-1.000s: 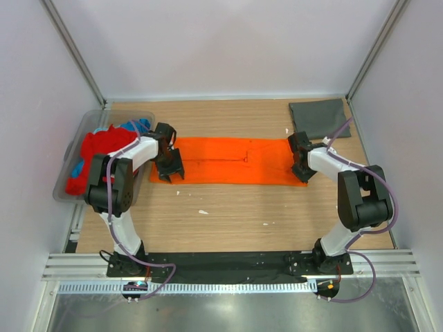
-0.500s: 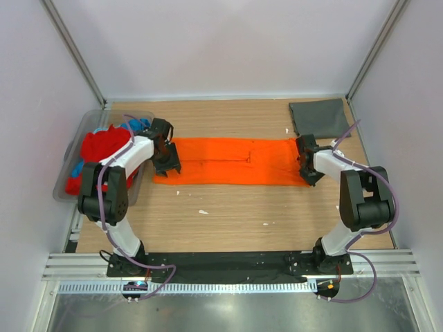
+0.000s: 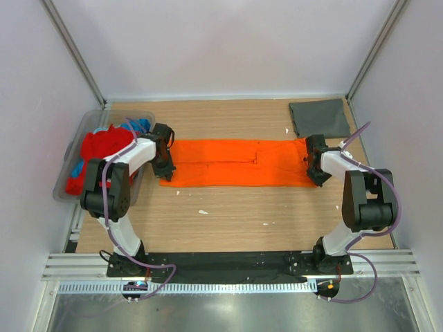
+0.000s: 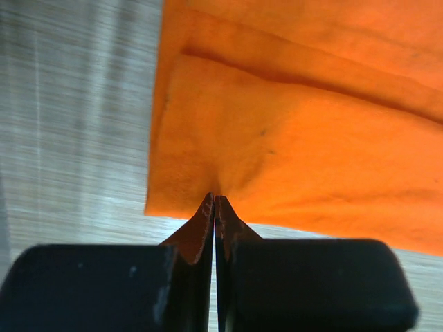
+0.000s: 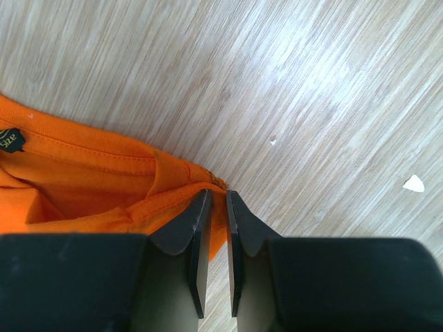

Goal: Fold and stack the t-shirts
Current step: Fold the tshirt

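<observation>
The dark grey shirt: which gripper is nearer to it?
Right. The right gripper pinches the orange shirt at the end just in front of the dark grey shirt; the left gripper pinches the opposite end.

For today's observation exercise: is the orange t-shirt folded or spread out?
Folded: the orange t-shirt lies as one long narrow band with no sleeves showing, and the left wrist view shows one layer lapped over another.

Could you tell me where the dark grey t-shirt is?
In the top view, the dark grey t-shirt lies folded at the table's far right corner, just beyond the orange t-shirt's right end.
</observation>
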You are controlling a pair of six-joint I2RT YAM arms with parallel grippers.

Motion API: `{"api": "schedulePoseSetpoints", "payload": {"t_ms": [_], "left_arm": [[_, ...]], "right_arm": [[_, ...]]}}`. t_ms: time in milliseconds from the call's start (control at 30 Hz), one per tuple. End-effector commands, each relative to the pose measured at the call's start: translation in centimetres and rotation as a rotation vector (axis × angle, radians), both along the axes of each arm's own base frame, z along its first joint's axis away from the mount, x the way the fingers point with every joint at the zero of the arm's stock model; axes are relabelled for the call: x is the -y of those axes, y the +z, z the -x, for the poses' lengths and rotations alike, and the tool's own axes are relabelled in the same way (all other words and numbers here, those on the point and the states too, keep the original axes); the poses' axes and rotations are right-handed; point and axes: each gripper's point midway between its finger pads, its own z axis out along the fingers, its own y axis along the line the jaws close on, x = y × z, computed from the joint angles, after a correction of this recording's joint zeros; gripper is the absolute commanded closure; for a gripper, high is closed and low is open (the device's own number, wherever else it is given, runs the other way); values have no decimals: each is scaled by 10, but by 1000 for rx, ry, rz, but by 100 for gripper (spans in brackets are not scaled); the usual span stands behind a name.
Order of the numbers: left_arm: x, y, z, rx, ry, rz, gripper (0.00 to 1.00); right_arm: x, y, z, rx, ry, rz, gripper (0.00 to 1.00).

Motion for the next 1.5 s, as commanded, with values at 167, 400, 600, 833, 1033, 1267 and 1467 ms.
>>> {"api": "schedulePoseSetpoints", "payload": {"t_ms": [167, 400, 600, 833, 1033, 1267, 1467], "left_arm": [[-26, -5, -2, -3, 36, -144, 100], [-41, -6, 5, -28, 34, -268, 100], [-38, -1, 7, -33, 17, -313, 100], [-13, 64, -16, 158, -12, -173, 95], [30, 98, -52, 312, -154, 24, 95], [59, 54, -75, 190, -196, 105, 100], [44, 19, -54, 90, -140, 1, 100]], "right_arm": [[8, 6, 0, 28, -1, 15, 80], [11, 11, 0, 36, 0, 29, 80], [9, 18, -4, 52, 4, 16, 80], [-2, 68, -15, 155, -43, -59, 71], [-19, 90, -25, 239, -14, -147, 69], [-23, 102, -24, 270, 99, -138, 70], [-24, 123, -25, 316, 150, -127, 70]]}}
